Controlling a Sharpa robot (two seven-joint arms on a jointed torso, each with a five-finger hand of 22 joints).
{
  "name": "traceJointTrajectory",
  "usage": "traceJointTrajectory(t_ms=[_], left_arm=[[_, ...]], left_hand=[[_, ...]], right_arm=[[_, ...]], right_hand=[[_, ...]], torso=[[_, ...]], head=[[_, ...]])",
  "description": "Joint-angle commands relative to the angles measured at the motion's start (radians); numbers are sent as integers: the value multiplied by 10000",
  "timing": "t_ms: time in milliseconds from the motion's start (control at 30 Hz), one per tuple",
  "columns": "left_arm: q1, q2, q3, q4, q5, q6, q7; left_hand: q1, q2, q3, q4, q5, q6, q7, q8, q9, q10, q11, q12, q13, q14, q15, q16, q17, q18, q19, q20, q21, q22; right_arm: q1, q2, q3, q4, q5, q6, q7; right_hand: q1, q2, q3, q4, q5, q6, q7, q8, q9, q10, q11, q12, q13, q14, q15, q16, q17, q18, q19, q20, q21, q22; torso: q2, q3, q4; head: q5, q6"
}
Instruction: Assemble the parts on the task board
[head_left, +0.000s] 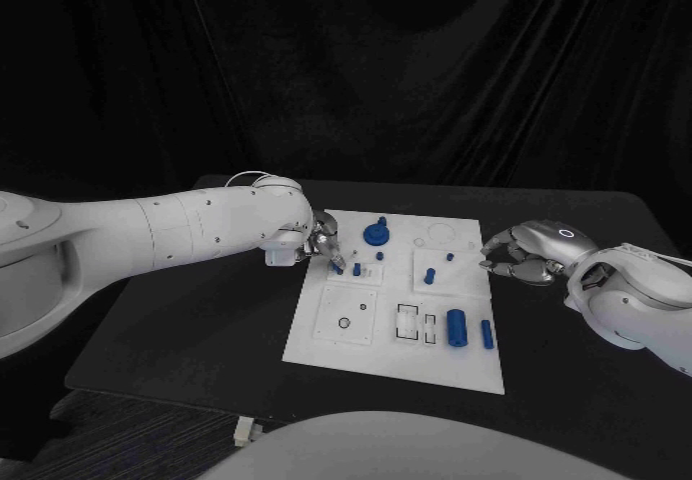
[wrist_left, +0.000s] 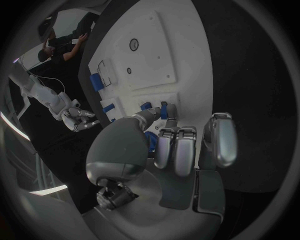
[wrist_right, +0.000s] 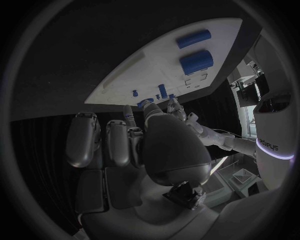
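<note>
Left side of the head view first: the left hand (head_left: 306, 243) sits over the board's (head_left: 361, 350) left edge, a little above frame centre, fingers bunched and pointing down at the plate. In the left wrist view the left hand's fingertips (wrist_left: 164, 111) pinch a small blue peg (wrist_left: 164, 108) and hold it right at the board surface; the other fingers are curled alongside, holding nothing else. Moving right across the board, which fills the middle of the frame: a round blue knob (head_left: 376, 234) stands near its top edge, just right of the left hand. Below it, 2 short blue pins (head_left: 379, 256) stand upright in the board's upper middle. Further right, another slim pin (head_left: 449, 258) and a stubby one (head_left: 434, 274) rise from a raised square block. Down in the lower right of the board, a fat blue cylinder (head_left: 456, 327) lies on its side, with a thin blue rod (head_left: 488, 335) lying just beside it, both running top to bottom. At the right of the frame, the right hand (head_left: 526, 253) hovers just off the board's right edge, fingers curled in; the right wrist view shows nothing between them.
</note>
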Motion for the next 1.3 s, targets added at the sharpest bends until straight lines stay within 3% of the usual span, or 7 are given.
traceJointTrajectory(t_ms=[33,433,1300], left_arm=[[-20,12,-4,-6,-26,-38,24],[-20,-2,-4,-10,-25,119,-11],[-28,-9,-5,99,-24,248,4]], left_hand=[[24,64,47,3,42,-21,-80,46,10,918,-55,-13,2551,1039,-56,-42,2635,157,1,-27,18,1821],[28,60,45,4,53,-21,-77,47,8,899,-54,-26,2538,1039,-57,-42,2635,162,-11,-27,-2,1814],[43,60,49,-2,65,-31,-76,43,4,878,-54,-42,2524,1039,-57,-42,2635,167,-22,-27,-20,1808]], right_arm=[[-25,-1,7,-2,-19,-3,-81],[-30,4,7,-7,-19,15,-84],[-35,3,7,9,-19,39,-94]], right_hand=[[96,-22,34,-1,68,50,-16,-43,-10,637,69,-30,1852,415,68,-41,-1,69,133,91,-12,1695],[106,-29,42,-10,76,38,-12,-53,-18,633,71,-34,1844,410,69,-59,-34,72,129,93,-28,1691],[117,-20,63,-15,85,47,-12,-53,-25,619,73,-49,1816,409,72,-64,-42,77,122,96,-58,1683]], torso=[[1,1,-3],[2,-5,-9],[5,4,-8]], head=[[16,2],[86,2],[101,2]])
